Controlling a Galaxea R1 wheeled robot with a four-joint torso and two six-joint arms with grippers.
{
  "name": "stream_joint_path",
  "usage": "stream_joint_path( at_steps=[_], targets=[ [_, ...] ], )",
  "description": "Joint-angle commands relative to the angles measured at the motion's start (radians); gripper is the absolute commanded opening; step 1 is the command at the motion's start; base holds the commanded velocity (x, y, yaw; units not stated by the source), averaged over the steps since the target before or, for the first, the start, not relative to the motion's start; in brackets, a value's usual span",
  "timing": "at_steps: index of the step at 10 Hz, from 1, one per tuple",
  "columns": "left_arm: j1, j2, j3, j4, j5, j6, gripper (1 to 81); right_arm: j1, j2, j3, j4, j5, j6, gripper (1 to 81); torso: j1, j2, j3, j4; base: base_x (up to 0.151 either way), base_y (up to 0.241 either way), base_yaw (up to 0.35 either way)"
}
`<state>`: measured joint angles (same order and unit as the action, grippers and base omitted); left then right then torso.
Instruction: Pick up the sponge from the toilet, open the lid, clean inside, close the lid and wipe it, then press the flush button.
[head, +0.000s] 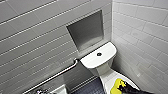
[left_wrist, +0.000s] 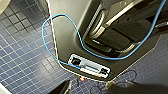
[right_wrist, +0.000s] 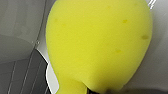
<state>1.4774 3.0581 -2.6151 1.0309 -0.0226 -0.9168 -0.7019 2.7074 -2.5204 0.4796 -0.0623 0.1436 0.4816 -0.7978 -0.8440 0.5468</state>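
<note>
The sponge (head: 117, 85) sat on the closed lid (head: 107, 77), at five o'clock from the flush button (head: 99, 54), its near end pinched in the right hand (head: 125, 89). By my reading only the pick-up was under way, with opening, cleaning, wiping and flushing all left. A grab rail (head: 57, 73) ran off at eight o'clock and a grey niche (head: 86, 30) sat at eleven, neither in the way.

At the head view's bottom edge the lid (head: 109, 78) is cut off. The right gripper (head: 123, 88), itself cropped there, hides part of the sponge (head: 116, 85). The grab bar's (head: 58, 74) lower end blurs out.
</note>
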Motion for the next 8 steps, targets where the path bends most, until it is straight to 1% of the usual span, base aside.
stream_joint_path(
  at_steps=[1,3,4,5,7,8],
  targets=[
    [0.025,-0.018,-0.010,-0.005,0.062,-0.001,81.1,-0.037,-0.108,0.151,0.017,-0.011,0.008,1.0,0.000,0.000,0.000,0.000,0.000,0.000,0.000],
    [0.025,-0.018,-0.010,-0.003,0.062,0.001,81.1,-0.112,-0.267,0.412,0.010,0.146,0.007,1.0,0.000,0.000,0.000,0.000,0.000,0.000,0.000],
    [0.025,-0.018,-0.010,-0.002,0.062,0.001,81.1,-0.146,-0.311,0.487,0.005,0.202,0.002,1.0,0.000,0.000,0.000,0.000,0.000,0.000,0.000],
    [0.025,-0.016,-0.010,-0.002,0.062,0.001,81.1,-0.178,-0.343,0.517,0.005,0.229,0.007,1.0,0.000,0.000,0.000,0.000,0.000,0.000,0.000],
    [0.030,-0.019,-0.010,-0.002,0.063,0.001,81.1,-0.228,-0.372,0.531,0.007,0.263,0.010,1.0,0.000,0.000,0.000,0.000,0.000,0.000,0.000],
    [0.030,-0.019,-0.010,-0.002,0.062,0.001,81.1,-0.262,-0.386,0.542,0.007,0.297,0.013,1.0,0.000,0.000,0.000,0.000,0.000,0.000,0.000]
  ],
)
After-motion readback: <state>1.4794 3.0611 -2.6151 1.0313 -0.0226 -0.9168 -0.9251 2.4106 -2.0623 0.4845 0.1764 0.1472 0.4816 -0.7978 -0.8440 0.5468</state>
